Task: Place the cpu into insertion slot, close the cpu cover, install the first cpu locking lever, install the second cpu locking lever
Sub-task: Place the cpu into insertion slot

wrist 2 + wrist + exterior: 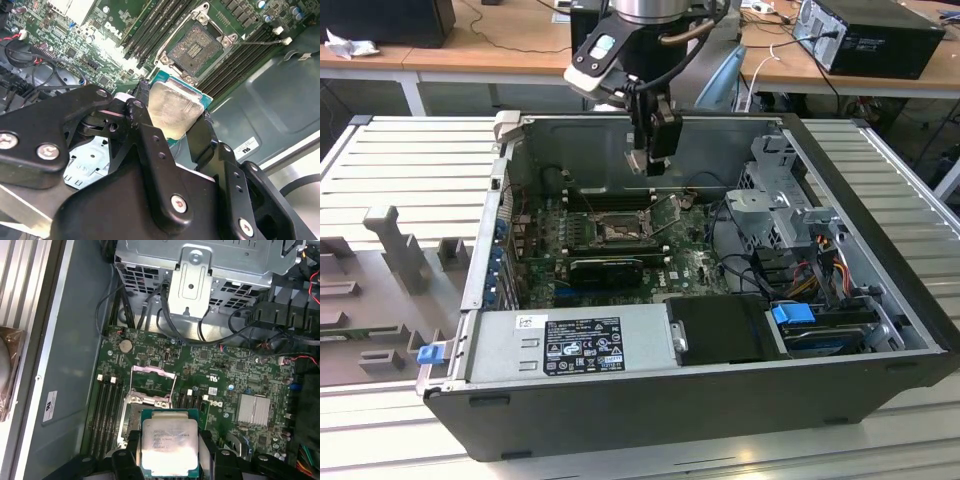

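Two fingers (pixel 202 135) grip the cpu (pixel 172 107) above the open case (pixel 700 390) on a slatted table (pixel 410 150).

A work table (pixel 400 160) of ribbed silver metal fills the near ground, reaching out to the exterior view's left and right. On its left part lies a grey moulded tray (pixel 380 290) with upright blocks. Along the far side stand wooden desks (pixel 470 50) on white legs (pixel 412 95). They carry a black box (pixel 875 35) at the right, a dark box (pixel 385 18) at the left, crumpled paper (pixel 342 45) and loose cables (pixel 520 20). The light is even.
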Controlling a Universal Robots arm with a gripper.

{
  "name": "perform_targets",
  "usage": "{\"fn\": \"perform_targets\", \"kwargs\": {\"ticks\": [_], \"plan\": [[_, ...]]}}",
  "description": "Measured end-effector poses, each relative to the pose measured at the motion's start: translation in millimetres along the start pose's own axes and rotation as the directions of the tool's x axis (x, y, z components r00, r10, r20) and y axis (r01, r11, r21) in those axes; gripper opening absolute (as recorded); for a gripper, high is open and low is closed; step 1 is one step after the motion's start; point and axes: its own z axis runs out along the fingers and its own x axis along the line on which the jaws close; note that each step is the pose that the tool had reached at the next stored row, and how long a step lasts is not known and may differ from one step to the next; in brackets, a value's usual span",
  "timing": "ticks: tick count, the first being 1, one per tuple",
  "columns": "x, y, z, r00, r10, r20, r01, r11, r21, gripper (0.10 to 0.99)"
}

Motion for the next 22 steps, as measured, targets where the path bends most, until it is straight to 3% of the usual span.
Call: {"fn": "perform_targets", "kwargs": {"ticks": [6, 22], "plan": [[0.0, -0.1, 0.9, 0.9974, 0.071, 0.0057, -0.071, 0.9974, -0.002, 0.541], [0.0, -0.1, 2.3, 0.9729, 0.231, 0.0190, -0.231, 0.9730, -0.006, 0.541]]}}
